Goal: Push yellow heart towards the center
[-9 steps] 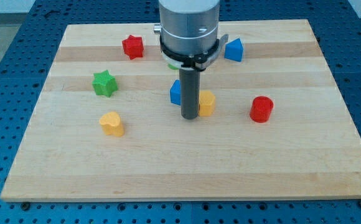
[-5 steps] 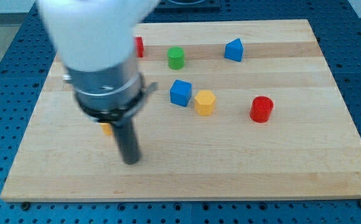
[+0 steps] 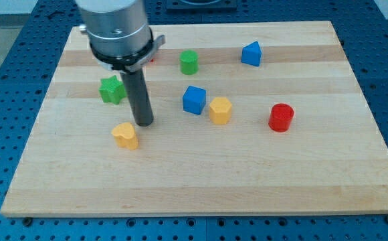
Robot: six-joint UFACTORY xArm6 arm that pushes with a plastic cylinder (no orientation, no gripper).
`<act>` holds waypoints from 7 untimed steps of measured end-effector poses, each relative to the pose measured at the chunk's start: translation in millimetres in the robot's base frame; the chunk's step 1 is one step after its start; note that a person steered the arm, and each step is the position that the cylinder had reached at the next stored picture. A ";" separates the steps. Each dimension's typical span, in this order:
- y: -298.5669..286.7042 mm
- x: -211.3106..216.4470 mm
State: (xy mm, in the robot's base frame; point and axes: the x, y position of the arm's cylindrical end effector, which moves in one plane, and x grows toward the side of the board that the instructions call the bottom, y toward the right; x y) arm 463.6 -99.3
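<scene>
Resting on wooden board point(image 3: 314, 174), my tip point(image 3: 144, 124) now sits just above-right of yellow heart point(image 3: 124, 134), at view's lower left; earlier it stood lower, below heart. No jaws, only rod. Blue cube point(image 3: 194, 100), yellow hexagon point(image 3: 220, 110) unmoved at centre.

The yellow heart point(image 3: 125, 135) lies flat on the tabletop point(image 3: 201, 181), left of centre, toward the view's bottom.

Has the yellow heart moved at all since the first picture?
Yes. The yellow heart has moved slightly to the right and lies below the green star, toward the view's left. My tip now stands just above and right of it.
</scene>
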 end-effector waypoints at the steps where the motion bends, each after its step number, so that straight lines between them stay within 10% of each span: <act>1: -17.9 13.9; 7: -109.3 98.9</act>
